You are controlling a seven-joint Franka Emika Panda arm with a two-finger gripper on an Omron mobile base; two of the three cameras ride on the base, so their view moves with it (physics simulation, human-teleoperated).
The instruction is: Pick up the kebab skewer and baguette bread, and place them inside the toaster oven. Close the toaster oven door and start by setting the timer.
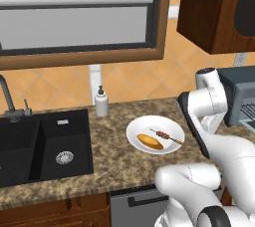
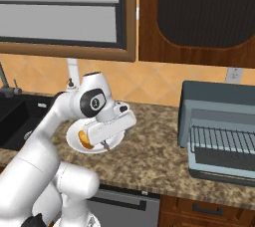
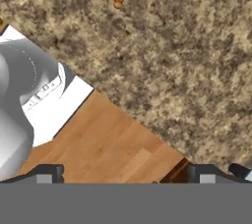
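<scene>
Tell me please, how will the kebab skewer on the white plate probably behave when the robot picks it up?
The kebab skewer is a thin stick, so it probably gives little surface to pinch and may slip or twist. Its meat chunks sit around the middle, so it may tip if held by one end. It lies flat on the plate beside the baguette bread, so it could slide if nudged.
</scene>
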